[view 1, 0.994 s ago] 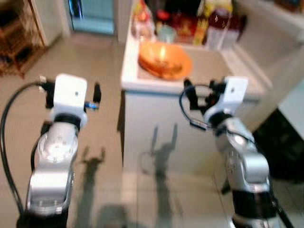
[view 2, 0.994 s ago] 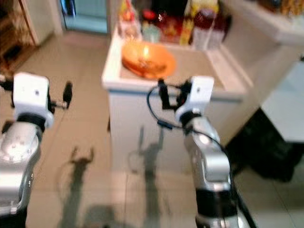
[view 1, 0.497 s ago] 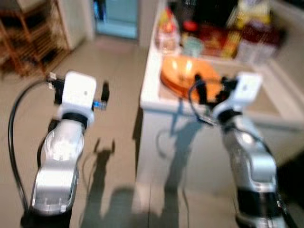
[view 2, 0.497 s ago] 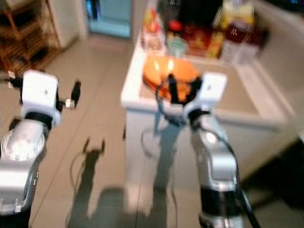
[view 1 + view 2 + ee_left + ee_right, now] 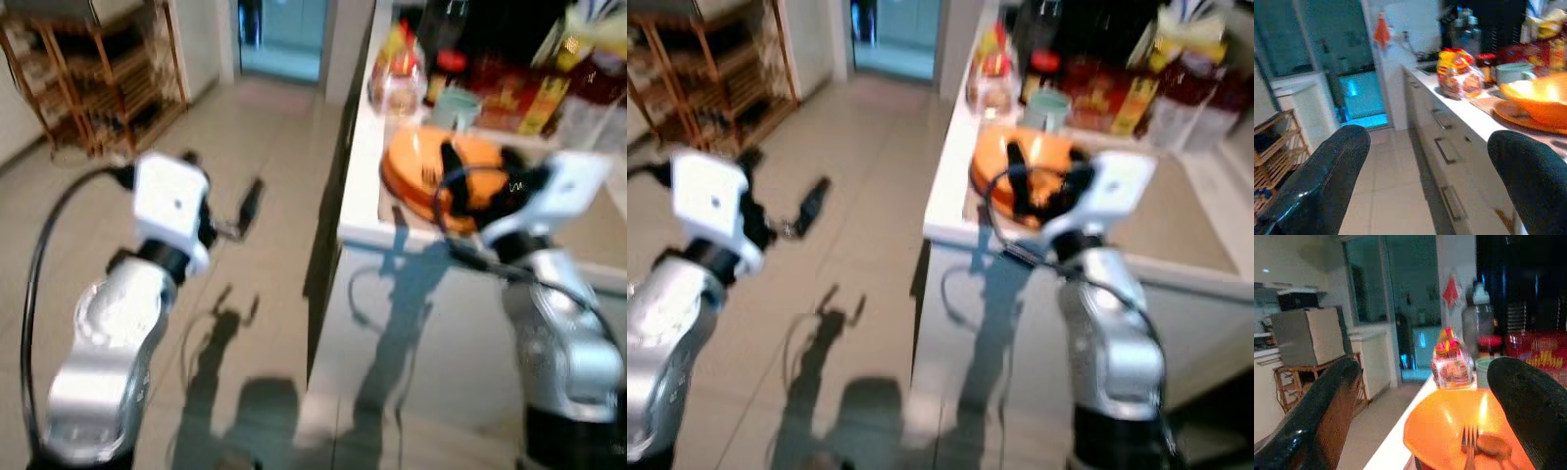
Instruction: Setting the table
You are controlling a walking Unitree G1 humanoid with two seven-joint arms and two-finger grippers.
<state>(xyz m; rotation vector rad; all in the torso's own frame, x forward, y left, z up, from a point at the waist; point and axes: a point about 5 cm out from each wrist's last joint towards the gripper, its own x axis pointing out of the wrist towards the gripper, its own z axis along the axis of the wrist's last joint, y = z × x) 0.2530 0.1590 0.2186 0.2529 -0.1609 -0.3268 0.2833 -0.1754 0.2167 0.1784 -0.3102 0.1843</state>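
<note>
Orange bowl (image 5: 1449,431) is seen on white counter (image 5: 950,201) at its near edge, w/ a fork (image 5: 1469,450) lying inside. Right gripper (image 5: 1420,411) is held just in front of bowl, fingers spread wide, nothing gripped. Left gripper (image 5: 1425,181) is raised over tiled floor (image 5: 265,157) beside counter, likewise wide open & empty. Jars and packets (image 5: 1097,88) are lined up behind bowl.

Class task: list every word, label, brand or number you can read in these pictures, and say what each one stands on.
No text can be read.
Snack bag behind the orange bowl: printed, too blurred.
Red and yellow packages at the counter's back: labels blurred.
Red-lidded jar: no legible label.
</note>
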